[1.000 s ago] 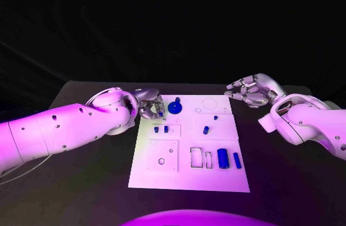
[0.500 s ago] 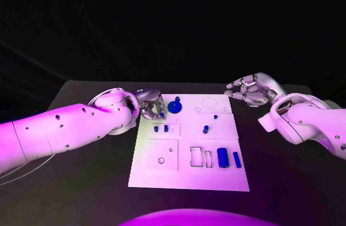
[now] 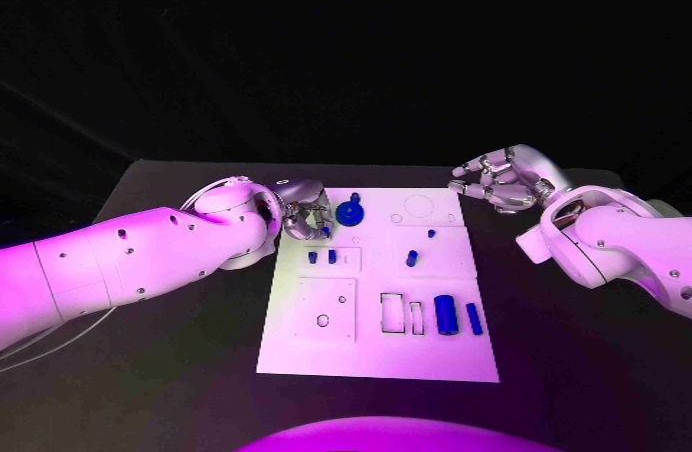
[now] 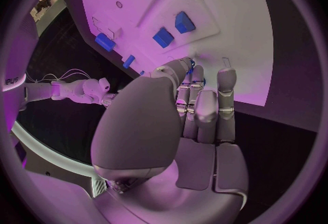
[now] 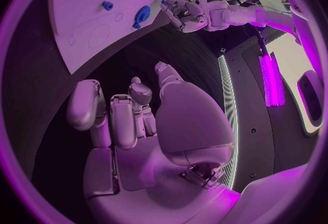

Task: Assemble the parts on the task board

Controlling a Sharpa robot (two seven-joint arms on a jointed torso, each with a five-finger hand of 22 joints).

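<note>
Left robot hand (image 3: 304, 217) at task board (image 3: 378, 352) far-left corner, fingers curled beside round blue part (image 3: 352, 214); grip undeterminable. Right robot hand (image 3: 498, 182) curled, empty, parked off-board, probably for clearance.

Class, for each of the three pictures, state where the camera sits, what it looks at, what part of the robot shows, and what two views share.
Head view: on the robot's head, looking down at the task board; both arms show.
Left wrist view: behind the left hand, facing the board's edge.
Right wrist view: behind the right hand, held beside the board.
Shared: the right wrist and head views both show the round blue part near the left hand.
</note>
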